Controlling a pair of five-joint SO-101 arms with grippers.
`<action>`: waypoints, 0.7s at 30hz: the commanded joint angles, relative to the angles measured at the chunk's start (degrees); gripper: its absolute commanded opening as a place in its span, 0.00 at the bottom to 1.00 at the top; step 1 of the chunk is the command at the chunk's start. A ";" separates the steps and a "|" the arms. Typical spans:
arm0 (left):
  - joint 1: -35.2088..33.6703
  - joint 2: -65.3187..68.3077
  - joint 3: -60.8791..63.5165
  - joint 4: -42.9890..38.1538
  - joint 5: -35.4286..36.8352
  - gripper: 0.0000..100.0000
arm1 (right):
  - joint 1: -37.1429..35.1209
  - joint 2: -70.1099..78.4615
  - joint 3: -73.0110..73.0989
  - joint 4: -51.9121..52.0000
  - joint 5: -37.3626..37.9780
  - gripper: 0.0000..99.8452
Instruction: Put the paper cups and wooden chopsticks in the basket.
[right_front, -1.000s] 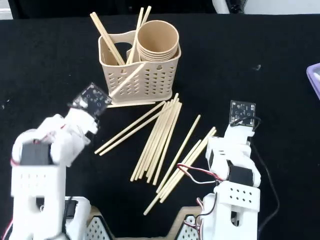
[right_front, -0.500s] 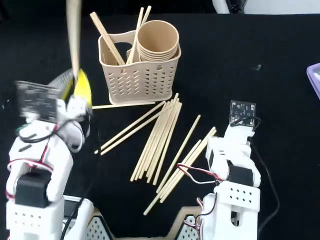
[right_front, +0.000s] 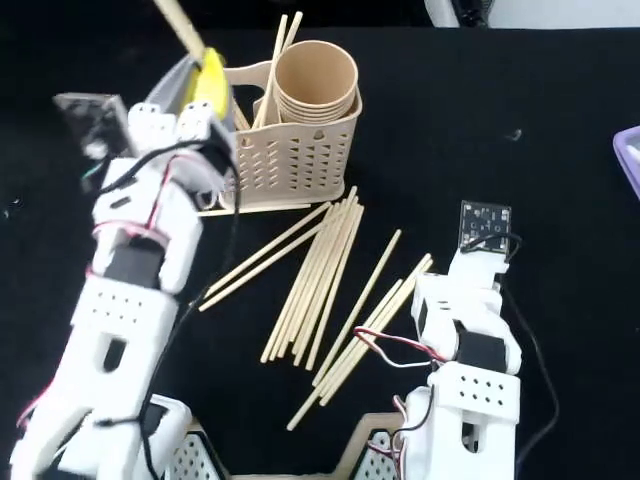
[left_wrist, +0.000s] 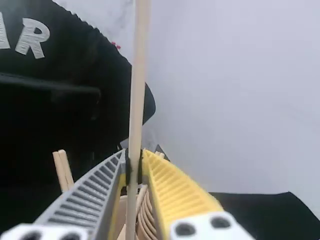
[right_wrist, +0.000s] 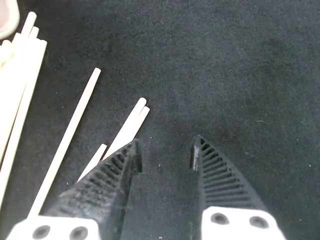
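Note:
My left gripper (right_front: 198, 78) is raised beside the basket's (right_front: 300, 160) left end, shut on one wooden chopstick (left_wrist: 136, 100) that points up and away past the table's back edge (right_front: 178, 22). The beige slotted basket holds a stack of paper cups (right_front: 315, 78) in its right half and several chopsticks (right_front: 275, 55) leaning in its left half. Several loose chopsticks (right_front: 315, 280) lie fanned on the black cloth in front of the basket. My right gripper (right_wrist: 164, 152) is open low over the cloth, beside the tips of a chopstick pair (right_wrist: 131, 125).
One chopstick (right_front: 255, 209) lies flat along the basket's front foot. A purple object (right_front: 629, 158) sits at the right edge of the table. Open black cloth stretches right of the basket and behind the right arm (right_front: 470, 330).
The left arm has lifted a chopstick off the cloth and swung up and toward the basket's left end. The right arm has stayed still.

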 joint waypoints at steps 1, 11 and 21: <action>0.57 5.63 -5.93 -1.32 0.26 0.03 | 0.26 -1.10 -0.22 -1.23 -0.26 0.18; -0.57 14.68 -5.67 -0.97 0.26 0.03 | 0.26 -1.10 -0.22 -1.23 -0.26 0.18; -0.40 13.89 -2.15 12.48 0.44 0.18 | 0.26 -1.10 -0.22 -1.23 -0.26 0.18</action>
